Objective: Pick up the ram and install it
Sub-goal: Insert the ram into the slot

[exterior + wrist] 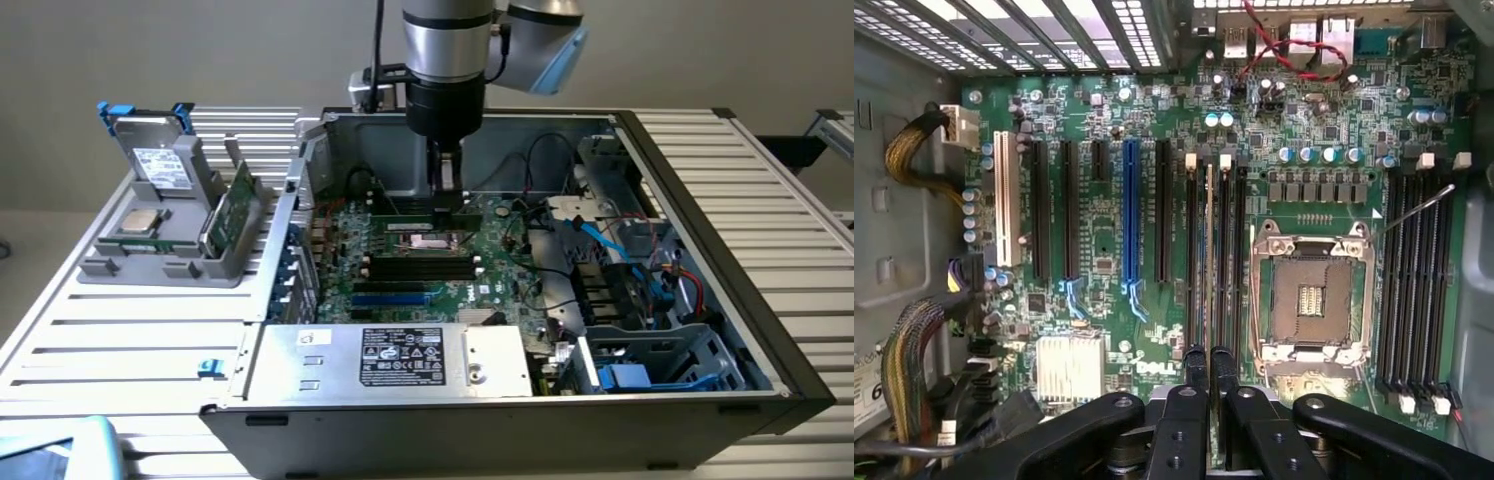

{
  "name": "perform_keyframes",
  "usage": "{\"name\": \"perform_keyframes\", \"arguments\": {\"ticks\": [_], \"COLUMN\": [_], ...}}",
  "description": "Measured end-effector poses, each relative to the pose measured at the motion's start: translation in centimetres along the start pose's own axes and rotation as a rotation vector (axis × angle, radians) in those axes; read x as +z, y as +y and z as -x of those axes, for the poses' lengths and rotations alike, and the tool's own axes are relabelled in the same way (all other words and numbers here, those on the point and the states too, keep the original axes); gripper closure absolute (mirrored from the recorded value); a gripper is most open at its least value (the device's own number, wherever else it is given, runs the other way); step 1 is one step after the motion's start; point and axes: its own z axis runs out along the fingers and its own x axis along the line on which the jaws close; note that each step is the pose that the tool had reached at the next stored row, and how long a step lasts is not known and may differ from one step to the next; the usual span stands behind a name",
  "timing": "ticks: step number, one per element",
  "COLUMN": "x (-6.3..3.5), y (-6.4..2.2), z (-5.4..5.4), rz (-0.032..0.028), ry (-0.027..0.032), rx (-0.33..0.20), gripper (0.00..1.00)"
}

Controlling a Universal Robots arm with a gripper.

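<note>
You had the grey, silver-jointed robot arm standing almost straight down into the open dark-grey computer case. Its wrist was vertical and its black gripper sat low over the green motherboard, towards the far wall of the case in the exterior view.

From the wrist view, your gripper was clenched on the ram, the thin dark-green circuit-board stick. The two black fingertips stood close together, pinching it near its middle. The stick showed edge-on as a narrow pale line. It ran along the bank of black memory slots between the long expansion slots and the open metal-framed processor socket. It was lined up with one of those slots, though you could not tell from either view whether it was pressed home or just above the slot.

The case sat on the slatted metal tabletop. Well apart from the gripper, on the exterior view's left, a grey plastic parts holder stood on the tabletop. It carried a silver square processor chip and, upright in a slot beside that, a wider green circuit card. A silver labelled power-supply box lay along the near side of the case.
</note>
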Motion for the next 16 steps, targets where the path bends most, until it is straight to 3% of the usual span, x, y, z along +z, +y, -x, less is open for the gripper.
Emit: {"name": "perform_keyframes", "arguments": {"ticks": [5,11,16], "x": [0.90,0.95,1.69], "y": [0.03,0.03,0.16], "z": [0.0,0.0,0.1], "rz": [-0.0001,-0.0002,-0.0001], "ry": [0.0001,0.0001,0.0001], "rx": [0.000,0.000,0.002], "gripper": [0.86,0.86,0.86]}}
